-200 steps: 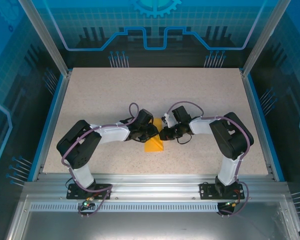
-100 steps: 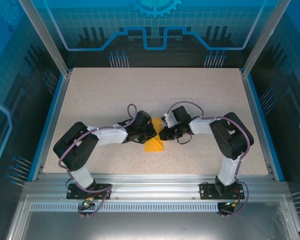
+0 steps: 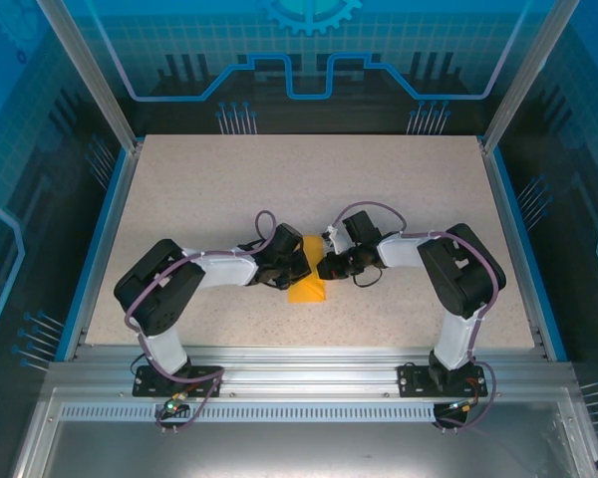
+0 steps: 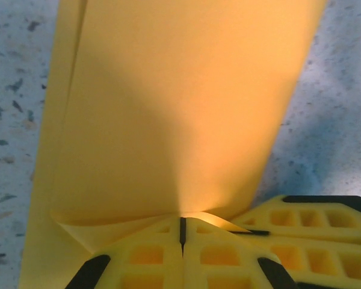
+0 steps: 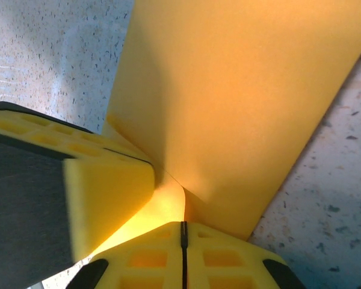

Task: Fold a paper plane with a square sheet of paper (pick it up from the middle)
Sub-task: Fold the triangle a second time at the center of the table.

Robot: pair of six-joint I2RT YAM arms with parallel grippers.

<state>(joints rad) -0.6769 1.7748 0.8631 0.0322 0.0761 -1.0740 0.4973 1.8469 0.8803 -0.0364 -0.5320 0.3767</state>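
The orange-yellow sheet of paper (image 3: 309,289) lies folded into a narrow layered strip on the speckled table (image 3: 379,189), between the two wrists. My left gripper (image 3: 298,267) comes in from the left and is shut on the strip's raised middle crease (image 4: 182,224). My right gripper (image 3: 324,267) meets it from the right and is shut on the same fold (image 5: 182,227). The paper (image 4: 168,108) stretches away from the left jaws. In the right wrist view the paper (image 5: 240,102) rises past the left gripper's yellow finger (image 5: 102,186). The right gripper's fingers (image 4: 313,220) sit close beside the left jaws.
An aluminium frame (image 3: 299,358) runs along the near edge where the arm bases are bolted. Blue rails (image 3: 105,239) border the table's sides, and blue panels enclose the cell. Bare tabletop lies behind the grippers.
The left gripper has closed onto the paper's crease and its arm has shifted slightly. The right gripper and the paper have stayed in place.
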